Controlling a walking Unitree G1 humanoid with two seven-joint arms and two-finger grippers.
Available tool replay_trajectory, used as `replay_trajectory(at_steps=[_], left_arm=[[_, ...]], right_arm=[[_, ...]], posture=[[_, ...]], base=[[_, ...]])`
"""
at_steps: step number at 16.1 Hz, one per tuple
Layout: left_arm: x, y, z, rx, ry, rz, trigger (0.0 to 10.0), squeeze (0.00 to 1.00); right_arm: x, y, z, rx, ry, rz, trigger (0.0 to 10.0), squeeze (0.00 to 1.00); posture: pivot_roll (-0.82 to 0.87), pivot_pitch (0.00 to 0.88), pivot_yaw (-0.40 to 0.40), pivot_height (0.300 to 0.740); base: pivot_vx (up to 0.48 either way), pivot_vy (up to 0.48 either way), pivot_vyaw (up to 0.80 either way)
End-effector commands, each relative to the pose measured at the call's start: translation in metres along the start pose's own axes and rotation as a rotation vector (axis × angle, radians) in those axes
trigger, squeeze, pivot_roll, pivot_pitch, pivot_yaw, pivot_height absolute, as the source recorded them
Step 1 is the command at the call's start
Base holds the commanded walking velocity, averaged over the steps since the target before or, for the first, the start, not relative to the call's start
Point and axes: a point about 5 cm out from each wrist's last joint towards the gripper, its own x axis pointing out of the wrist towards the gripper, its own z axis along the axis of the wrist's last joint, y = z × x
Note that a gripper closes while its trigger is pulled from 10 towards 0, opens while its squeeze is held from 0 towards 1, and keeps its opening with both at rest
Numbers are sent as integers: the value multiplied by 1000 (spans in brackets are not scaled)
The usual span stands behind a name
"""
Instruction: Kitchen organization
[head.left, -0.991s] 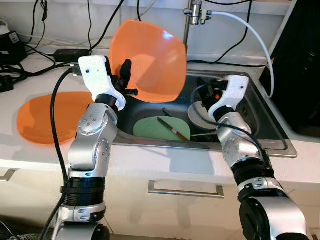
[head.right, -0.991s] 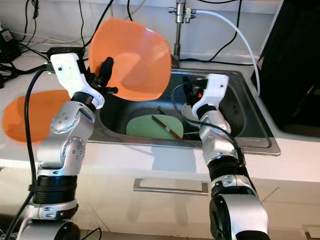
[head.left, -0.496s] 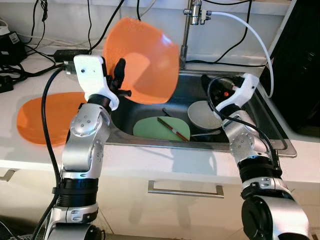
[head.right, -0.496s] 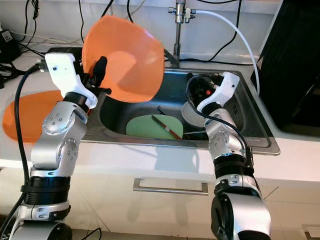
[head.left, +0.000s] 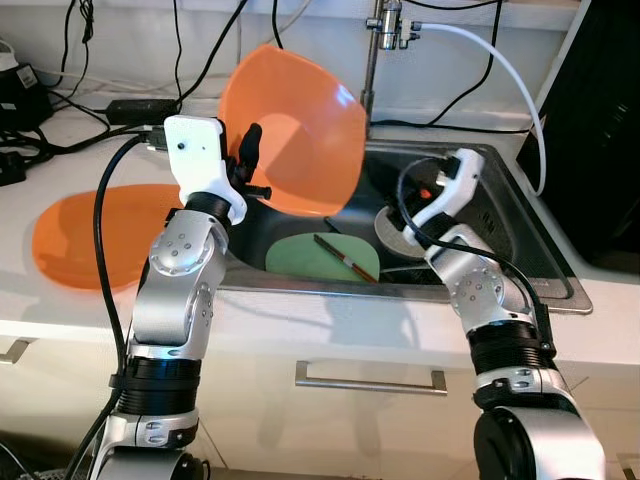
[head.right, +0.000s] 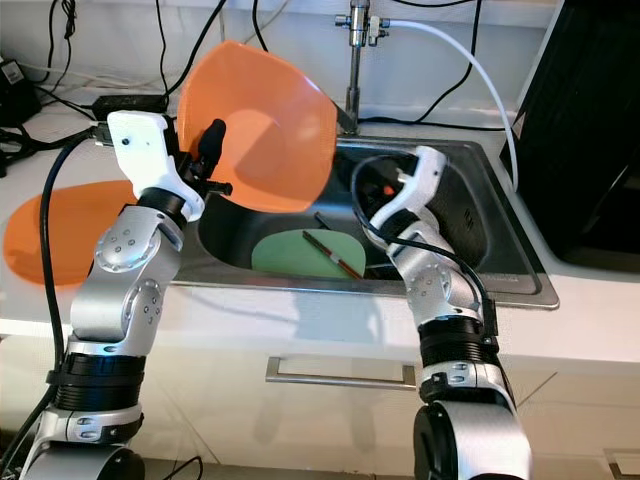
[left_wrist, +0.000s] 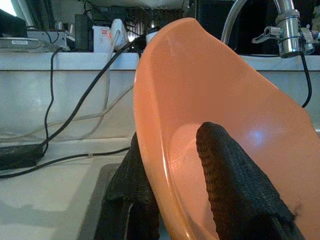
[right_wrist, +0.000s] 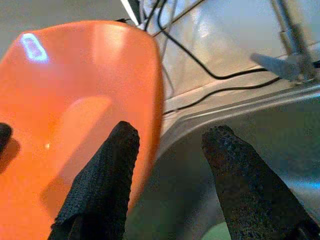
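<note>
My left gripper (head.left: 249, 158) is shut on the rim of a large orange bowl (head.left: 295, 130), which it holds tilted on edge above the left end of the sink (head.left: 560, 290). In the left wrist view one finger (left_wrist: 230, 185) lies inside the bowl (left_wrist: 225, 95) and the other behind its wall. My right gripper (right_wrist: 172, 132) is open over the middle of the sink, pointing toward the bowl (right_wrist: 65, 110), with nothing between its fingers. A green plate (head.left: 315, 258) with a reddish stick (head.left: 345, 257) on it and a white bowl (head.left: 395, 232) lie in the sink.
A flat orange plate (head.left: 85, 235) rests on the white counter to the left of the sink. The faucet (head.left: 385, 30) with a white hose stands behind the sink. Black cables and adapters run along the back of the counter. A dark appliance stands at the right.
My right wrist has swung left, from the sink's right side toward the orange bowl. The left arm has carried the bowl slightly left and then back right, still held.
</note>
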Motion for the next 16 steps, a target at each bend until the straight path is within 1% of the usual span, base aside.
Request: replay_trajectory(at_steps=[1, 3, 8, 11, 16], left_arm=[[2, -2, 9, 15, -46, -18, 10000, 0], [2, -2, 9, 18, -46, -19, 10000, 0], [4, -5, 9, 8, -50, -25, 10000, 0], [3, -8, 9, 5, -50, -33, 10000, 0], [3, -15, 10, -19, -64, -68, 10000, 0]], right_arm=[[-2, 1, 0, 16, 4, 12, 10000, 0], [-3, 2, 1, 38, 8, 25, 10000, 0], [-3, 7, -1, 48, 24, 56, 10000, 0], [-3, 11, -3, 70, 31, 70, 10000, 0], [-2, 11, -4, 69, 42, 73, 10000, 0]], posture=[[99, 0, 11, 740], [98, 0, 11, 740], [100, 0, 8, 740], [102, 0, 2, 740], [101, 0, -6, 740]], base=[[0, 0, 0], [0, 0, 0], [0, 0, 0], [0, 0, 0], [0, 0, 0]])
